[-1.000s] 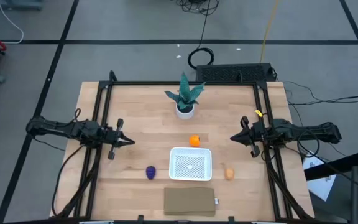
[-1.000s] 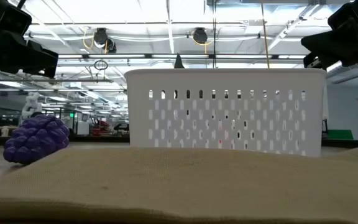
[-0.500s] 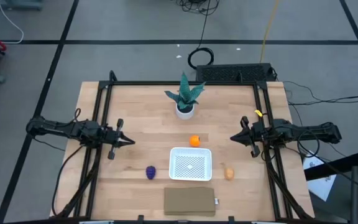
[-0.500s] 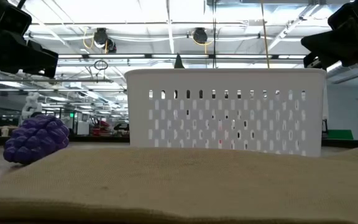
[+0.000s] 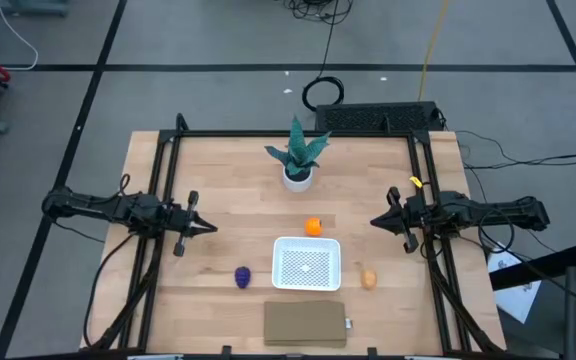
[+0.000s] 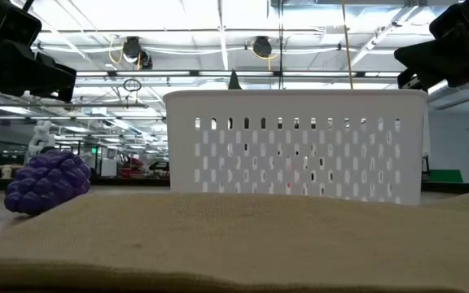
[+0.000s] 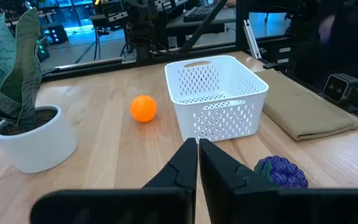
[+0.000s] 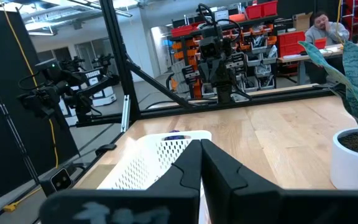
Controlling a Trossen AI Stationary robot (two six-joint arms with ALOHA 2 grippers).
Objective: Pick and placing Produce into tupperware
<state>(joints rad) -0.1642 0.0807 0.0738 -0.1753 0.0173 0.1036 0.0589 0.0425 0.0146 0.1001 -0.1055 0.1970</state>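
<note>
In the high view, the white tupperware (image 5: 306,263) sits lower centre of the wooden table (image 5: 218,180), empty. The orange ball (image 5: 313,226) lies just above it, the purple grape bunch (image 5: 242,277) to its left, the tan oval piece (image 5: 369,279) to its right. The left gripper (image 5: 206,227) at mid-left and the right gripper (image 5: 376,222) at mid-right both hover with fingers pressed together, holding nothing.
</note>
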